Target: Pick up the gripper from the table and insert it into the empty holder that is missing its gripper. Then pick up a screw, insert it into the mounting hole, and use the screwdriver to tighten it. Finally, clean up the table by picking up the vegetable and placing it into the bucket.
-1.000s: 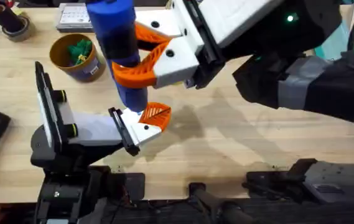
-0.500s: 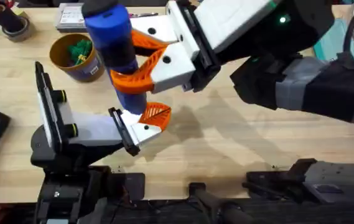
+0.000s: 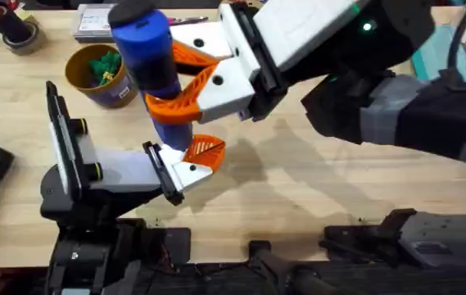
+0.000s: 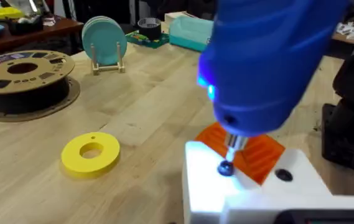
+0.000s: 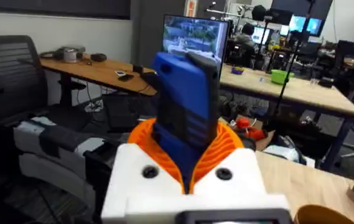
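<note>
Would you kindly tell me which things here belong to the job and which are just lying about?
Job: screwdriver clamped in the right hand; screw; orange gripper; white holder; bucket.

Lying about: yellow ring; filament spool; teal plates; tape roll.

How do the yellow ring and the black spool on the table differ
The yellow ring is small, plain and bright; the black spool is larger, taller, with cut-out holes in its flange. The ring lies nearer the screwdriver; the spool sits farther off. Both are round, lie flat and have a centre hole.
</note>
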